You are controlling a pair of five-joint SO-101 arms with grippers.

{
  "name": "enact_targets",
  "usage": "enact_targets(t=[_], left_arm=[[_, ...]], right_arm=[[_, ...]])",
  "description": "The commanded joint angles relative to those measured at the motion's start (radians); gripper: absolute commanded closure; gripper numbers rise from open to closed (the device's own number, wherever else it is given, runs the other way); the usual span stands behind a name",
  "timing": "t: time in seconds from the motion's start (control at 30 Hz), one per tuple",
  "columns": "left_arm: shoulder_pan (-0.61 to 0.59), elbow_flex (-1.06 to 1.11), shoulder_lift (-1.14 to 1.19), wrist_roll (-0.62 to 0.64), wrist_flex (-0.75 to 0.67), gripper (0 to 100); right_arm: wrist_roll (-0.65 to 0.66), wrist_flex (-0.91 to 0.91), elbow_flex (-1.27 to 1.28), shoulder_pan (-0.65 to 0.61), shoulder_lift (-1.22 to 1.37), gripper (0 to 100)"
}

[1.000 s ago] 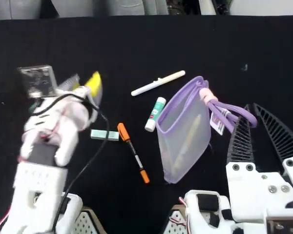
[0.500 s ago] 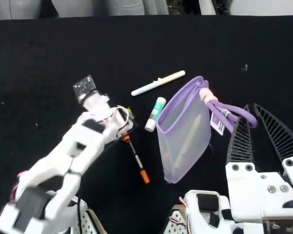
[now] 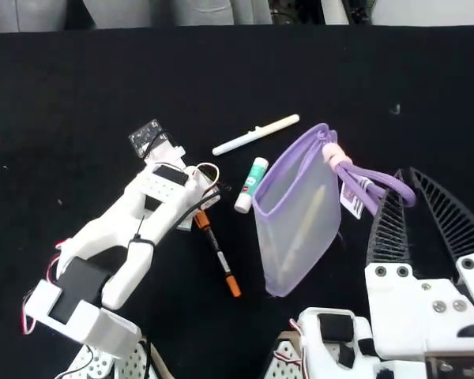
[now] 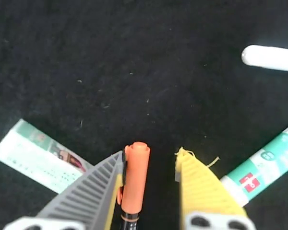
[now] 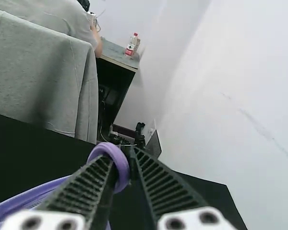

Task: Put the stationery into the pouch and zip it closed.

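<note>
Looking down on the black table (image 3: 79,79), I have the translucent purple pouch (image 3: 296,217) lying by the right arm, whose gripper (image 5: 125,160) is pinched tight on the purple strap (image 5: 105,151). My left gripper (image 4: 153,158) sits low with fingers parted around the orange marker (image 4: 134,177), the grey finger touching it and the yellow one apart. The white pen (image 3: 255,134) and glue stick (image 3: 251,185) lie near the pouch, and a small green-and-white block (image 4: 33,155) lies just beside the grey finger.
</note>
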Motion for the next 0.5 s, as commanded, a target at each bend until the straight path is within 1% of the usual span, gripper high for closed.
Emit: enact_targets(t=[0.0,0.47], left_arm=[[0.007,-0.051,0.002,0.011,0.006,82],[0.005,-0.045,0.008,0.012,0.02,82]], right_arm=[[0.002,0.029,0.005,0.011,0.064,98.8],[0.002,0.029,0.005,0.011,0.064,98.8]])
